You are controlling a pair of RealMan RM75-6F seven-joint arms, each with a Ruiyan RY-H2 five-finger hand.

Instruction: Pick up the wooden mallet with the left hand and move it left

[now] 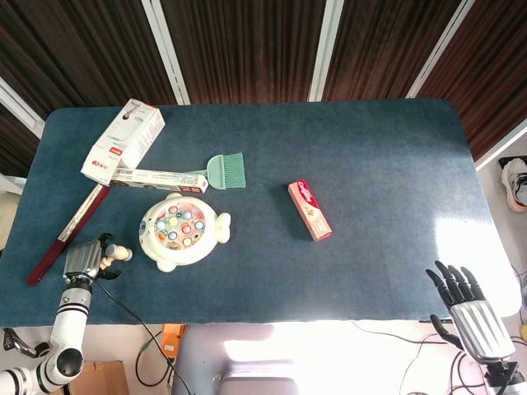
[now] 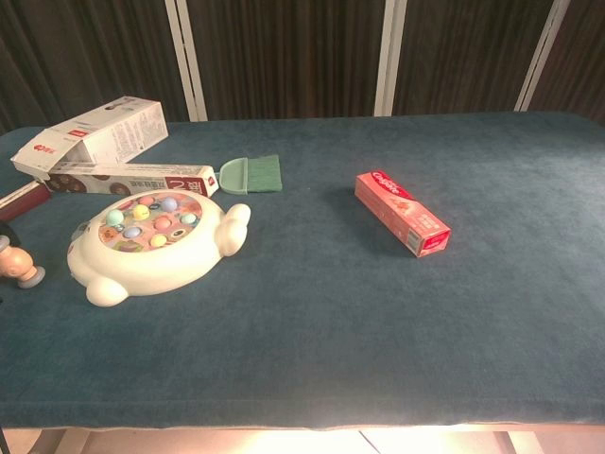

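Observation:
The wooden mallet (image 1: pixel 120 253) lies low at the table's front left, only its pale end showing past my left hand (image 1: pixel 82 262), whose dark fingers curl around it. In the chest view the mallet (image 2: pixel 17 264) sits at the far left edge, and the hand itself is mostly out of that frame. My right hand (image 1: pixel 466 311) hangs off the table's front right corner, fingers spread and holding nothing.
A white fishing-game toy (image 1: pixel 182 230) stands just right of the mallet. Behind it lie a long biscuit box (image 1: pixel 156 177), a white carton (image 1: pixel 123 140), a green brush (image 1: pixel 226 170) and a dark red strip (image 1: pixel 70 233). A red toothpaste box (image 1: pixel 310 210) lies mid-table.

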